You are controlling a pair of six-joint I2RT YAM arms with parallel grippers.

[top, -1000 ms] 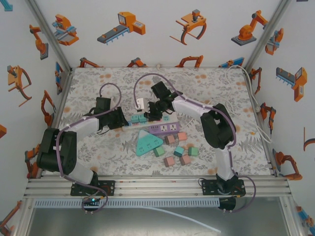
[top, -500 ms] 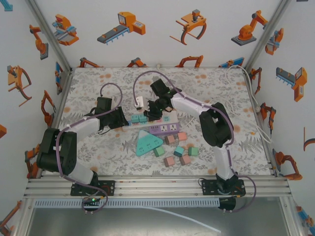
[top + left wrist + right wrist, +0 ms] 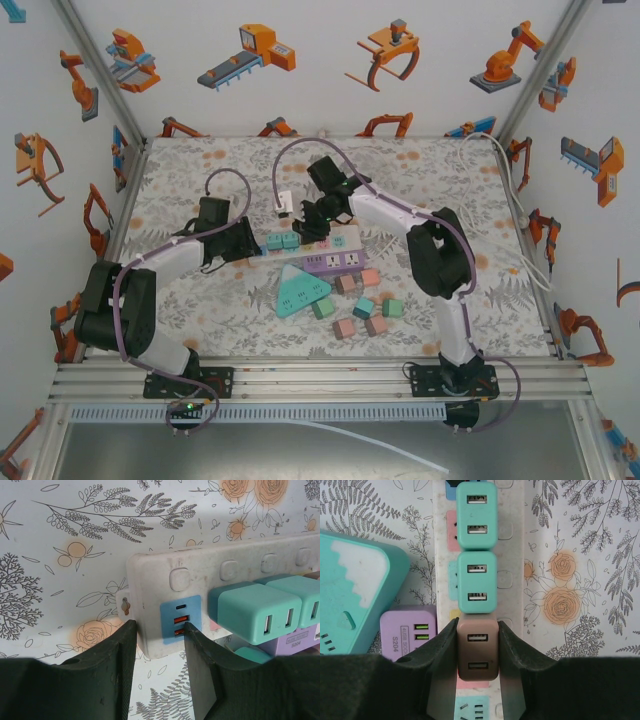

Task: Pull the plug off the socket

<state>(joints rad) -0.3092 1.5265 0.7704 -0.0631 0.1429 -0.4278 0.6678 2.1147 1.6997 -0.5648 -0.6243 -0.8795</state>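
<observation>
A brown plug [image 3: 477, 650] sits in the white power strip [image 3: 512, 555], to the right of two teal plugs [image 3: 477, 515] in the same row. My right gripper [image 3: 477, 624] is shut on the brown plug, one finger against each side. In the top view this gripper [image 3: 312, 222] hangs over the strip [image 3: 345, 238] near its middle. My left gripper [image 3: 157, 625] is open at the strip's left end [image 3: 225, 567], its fingers either side of the near corner by the blue USB panel. In the top view it [image 3: 243, 240] lies level with that end.
A purple socket block [image 3: 340, 262] lies against the strip's near side, a teal triangular socket [image 3: 300, 290] in front of it. Several small pink and teal blocks [image 3: 360, 305] are scattered nearer the arms. A purple cable [image 3: 290, 160] loops over the back of the table.
The right wrist has shifted slightly upward and its cable loop has risen. The left arm holds its place at the strip's end.
</observation>
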